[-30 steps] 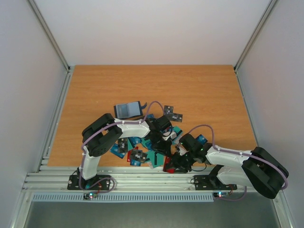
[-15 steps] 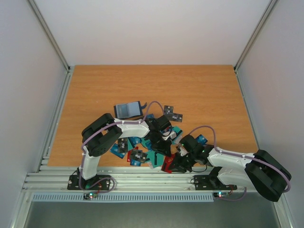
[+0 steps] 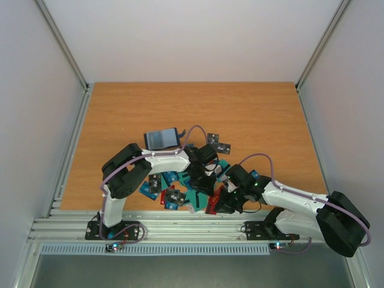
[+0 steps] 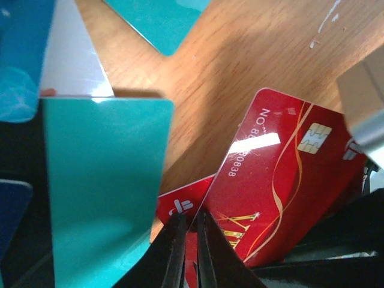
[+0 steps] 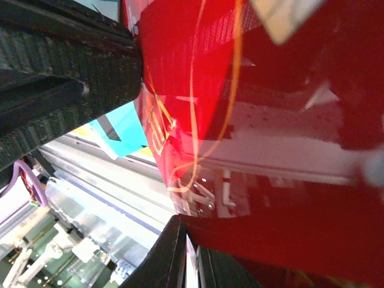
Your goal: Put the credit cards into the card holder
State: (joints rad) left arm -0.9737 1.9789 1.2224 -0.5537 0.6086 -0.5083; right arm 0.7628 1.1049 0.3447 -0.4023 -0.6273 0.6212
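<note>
left tool (image 4: 191,217), right tool (image 5: 191,231) both nip red card (image 4: 282,174) | I'd free left, then go 11 o'clock to card holder (image 3: 162,138)

Red card (image 5: 198,72) blurred close-up, teal card (image 4: 102,192) cut off below, pile (image 3: 193,198) partly hidden

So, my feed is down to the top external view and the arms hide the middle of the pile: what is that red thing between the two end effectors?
Observer: A glossy red plastic credit card with a chip and gold swirl; the left wrist view shows it plainly.
Operator: Does the left end effector have it?
Observer: Yes, the left end effector is shut on its corner.
Operator: And the right one?
Observer: The right end effector looks shut too, the card's edge running in at its fingertips.
</note>
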